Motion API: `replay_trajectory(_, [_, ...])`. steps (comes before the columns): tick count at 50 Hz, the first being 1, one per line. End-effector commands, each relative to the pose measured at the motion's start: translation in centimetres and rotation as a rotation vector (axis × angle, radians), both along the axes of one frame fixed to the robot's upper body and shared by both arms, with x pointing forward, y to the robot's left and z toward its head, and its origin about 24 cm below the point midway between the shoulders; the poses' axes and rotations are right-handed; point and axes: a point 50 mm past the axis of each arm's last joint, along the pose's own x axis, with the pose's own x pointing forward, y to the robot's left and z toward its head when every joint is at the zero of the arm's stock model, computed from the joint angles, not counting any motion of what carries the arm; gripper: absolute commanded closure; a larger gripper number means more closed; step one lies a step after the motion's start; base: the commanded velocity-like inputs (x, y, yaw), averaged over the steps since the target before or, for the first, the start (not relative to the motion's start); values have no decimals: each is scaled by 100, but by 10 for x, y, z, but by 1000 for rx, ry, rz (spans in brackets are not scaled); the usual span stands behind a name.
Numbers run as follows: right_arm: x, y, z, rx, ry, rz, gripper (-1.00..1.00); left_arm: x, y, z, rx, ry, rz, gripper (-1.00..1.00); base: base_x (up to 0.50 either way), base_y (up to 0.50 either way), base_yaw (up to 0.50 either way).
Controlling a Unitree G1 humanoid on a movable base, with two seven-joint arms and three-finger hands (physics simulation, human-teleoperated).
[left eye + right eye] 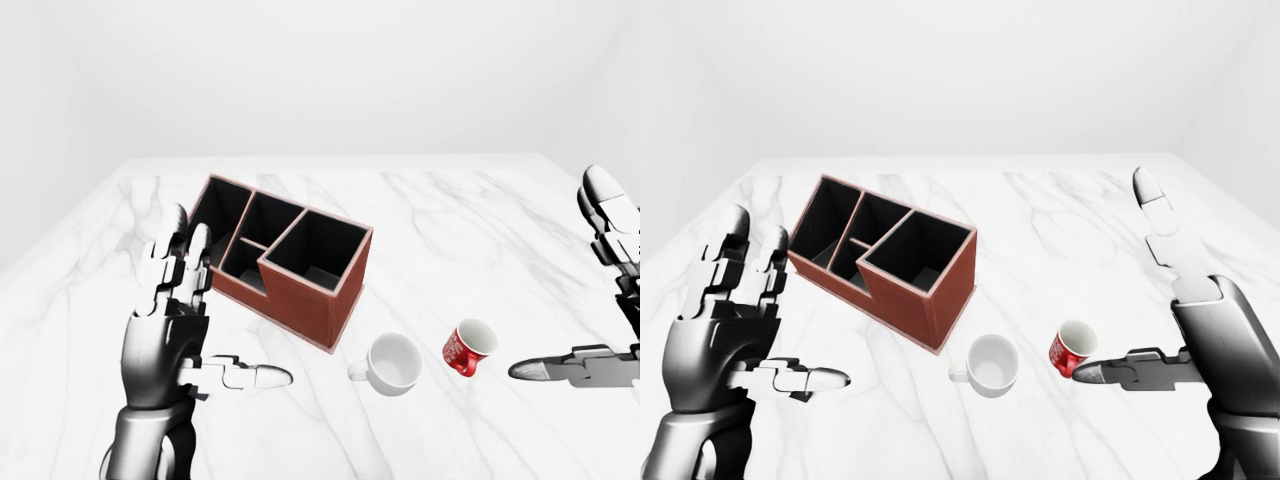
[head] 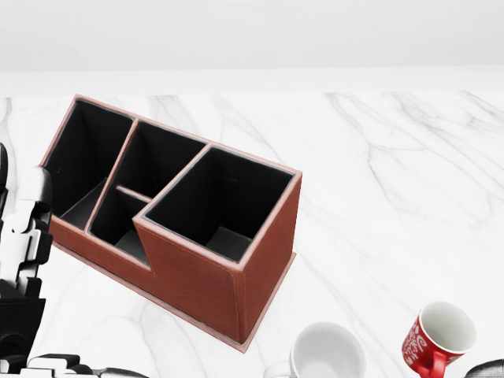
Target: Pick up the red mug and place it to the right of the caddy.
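The red mug [image 1: 468, 348] with white lettering and a white inside rests on the marble table [image 1: 450, 230], its mouth turned up and to the right. It lies right of the white mug [image 1: 392, 364] and lower right of the brown caddy [image 1: 285, 260], whose several black compartments are empty. My right hand [image 1: 1120, 285] is open, fingers raised, with its thumb tip [image 1: 1087, 375] close beside the mug's lower right; I cannot tell if it touches. My left hand [image 1: 225, 310] is open at the caddy's lower left, holding nothing. In the head view the red mug [image 2: 437, 339] shows at the bottom right.
The white mug stands between the caddy's near corner and the red mug. Bare marble stretches to the right of the caddy [image 1: 885, 260] up to the table's far edge [image 1: 970, 160]. White walls lie beyond the table.
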Motion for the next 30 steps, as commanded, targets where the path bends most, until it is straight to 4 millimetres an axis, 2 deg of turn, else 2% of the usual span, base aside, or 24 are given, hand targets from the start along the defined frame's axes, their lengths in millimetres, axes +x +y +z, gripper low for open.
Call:
replay_trajectory(1, [-3, -23, -13, -16, 96, -170, -100, -2, 2, 6, -4, -29, 3, -100, 0, 0, 0])
replay_trajectory(5, [-4, -28, -10, -39, 91, -213, -100, -2, 2, 5, -4, -28, 4, -100, 0, 0, 0])
replay_trajectory(9, [-5, -34, -16, -31, 125, -252, -100, -2, 3, 5, -4, -27, 4, -100, 0, 0, 0])
replay_trajectory(11, [-5, -37, -17, -30, 131, -269, -100, 1, 3, -10, -11, 50, 1, -100, 0, 0, 0])
replay_trajectory(13, [-5, -39, -17, -34, 137, -281, -100, 2, 2, -13, -13, 67, -1, -100, 0, 0, 0])
replay_trajectory(17, [-5, -44, -21, -38, 162, -309, -100, 0, 3, -10, -11, 50, 0, -100, 0, 0, 0])
replay_trajectory(18, [-5, -46, -21, -38, 166, -318, -100, -3, 3, 2, -6, -7, 5, -100, 0, 0, 0])
replay_trajectory(19, [-5, -47, -22, -37, 172, -325, -100, -3, 3, 4, -4, -22, 6, -100, 0, 0, 0])
replay_trajectory(21, [-5, -49, -27, -25, 194, -338, -100, -2, 3, -3, -9, 15, 5, -100, 0, 0, 0])
replay_trajectory(22, [-6, -50, -29, -18, 206, -343, -100, -4, 3, 4, -5, -21, 6, -100, 0, 0, 0])
replay_trajectory(23, [-6, -52, -35, -4, 231, -352, -100, -1, 2, -7, -10, 36, 1, -100, 0, 0, 0])
replay_trajectory(26, [-6, -54, -39, 5, 251, -365, -100, 0, 2, -13, -12, 68, -3, -100, 0, 0, 0])
replay_trajectory(27, [-6, -55, -40, 4, 257, -369, -100, -1, 2, -11, -11, 60, -3, -100, 0, 0, 0])
replay_trajectory(29, [-5, -57, -42, 7, 269, -375, -100, -5, 3, 6, -3, -26, 3, -100, 0, 0, 0])
replay_trajectory(30, [-4, -58, -43, 9, 273, -377, -100, -5, 3, 6, -3, -32, 5, -100, 0, 0, 0])
